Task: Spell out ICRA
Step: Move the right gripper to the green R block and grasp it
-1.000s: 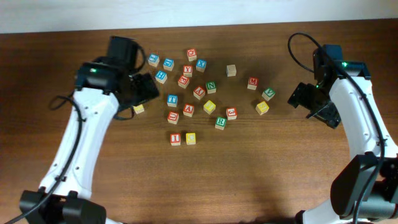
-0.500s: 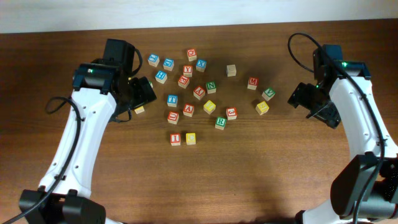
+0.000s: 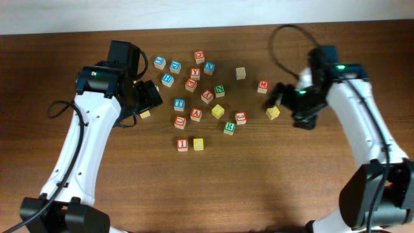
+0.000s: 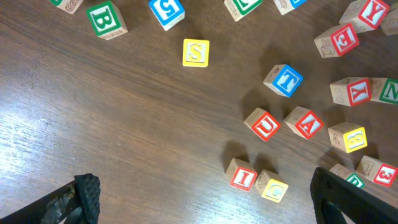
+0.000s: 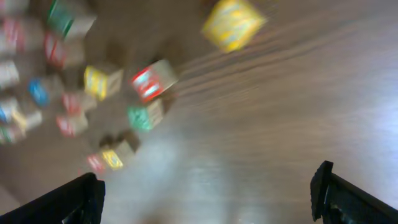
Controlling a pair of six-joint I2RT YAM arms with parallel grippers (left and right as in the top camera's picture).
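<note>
Judging by the layout, you are dealing with light, stiff wooden pieces whose smooth faces are likely to twist if pinched on a corner, so you are wanting two opposite flat sides held squarely. The red I cube (image 3: 182, 144) and yellow C cube (image 3: 198, 144) are sitting side by side below the scatter. The green R cube (image 3: 229, 127) is lying up and to their right, just beside the red 3 cube (image 3: 240, 117). The red A cube (image 3: 196, 114) is crowding the U cube (image 3: 180, 121), leaving little finger room. Your left gripper (image 3: 150, 96) and right gripper (image 3: 283, 97) are both hanging with jaws wide apart, gripping nothing.
</note>
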